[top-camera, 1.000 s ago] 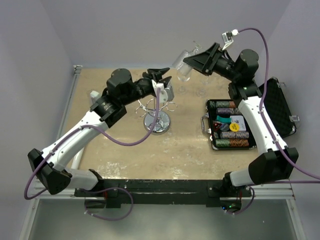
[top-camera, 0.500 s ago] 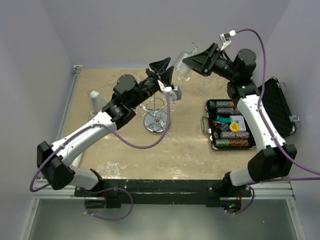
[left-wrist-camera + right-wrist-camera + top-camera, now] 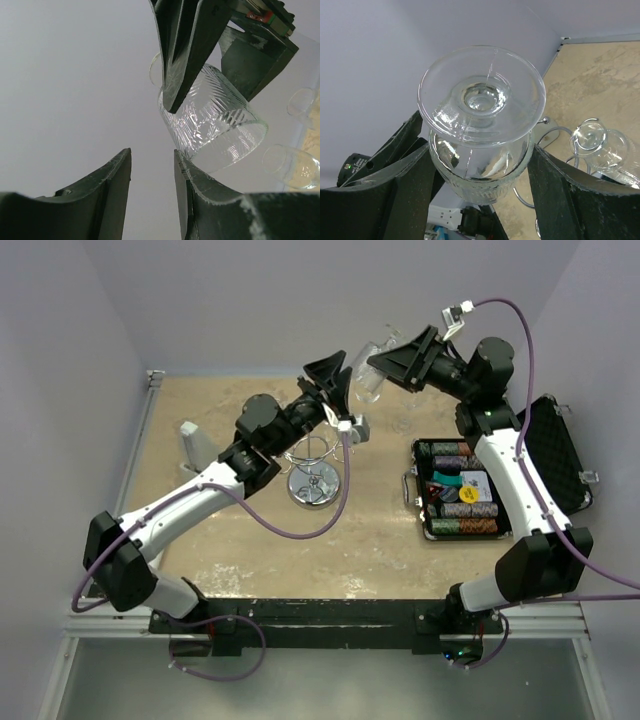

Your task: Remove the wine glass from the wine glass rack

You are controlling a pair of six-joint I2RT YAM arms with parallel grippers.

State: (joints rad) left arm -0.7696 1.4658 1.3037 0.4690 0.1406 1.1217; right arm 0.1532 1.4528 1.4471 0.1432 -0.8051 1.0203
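The wine glass (image 3: 364, 368) is seen well clear of the wine glass rack (image 3: 313, 483), which stands on the table (image 3: 380, 540) at the centre of the top view. The glass is held in the air at the upper centre of that view. It is clamped by the right gripper (image 3: 380, 358), whose fingers are closed on either side of the ribbed bowl. The round foot is turned toward the right wrist camera and the mouth of the bowl is pointed away. The left gripper (image 3: 152, 159) is raised just beside the glass, its jaws parted by a narrow gap with nothing between them. In the left wrist view the bowl's rim is seen close above the right-hand finger, though whether it is touched cannot be told. The removal itself is judged done, and a handover or a set-down appears to be in preparation. The main risk is judged to be a knock. If the left arm is advanced without the jaws being widened, the rim could be struck and the glass levered out of a grip made only on smooth, curved glass. A drop from there would land it on the table or the chrome hooks, and breakage would be likely. The same would be caused by release before a second firm hold is taken.
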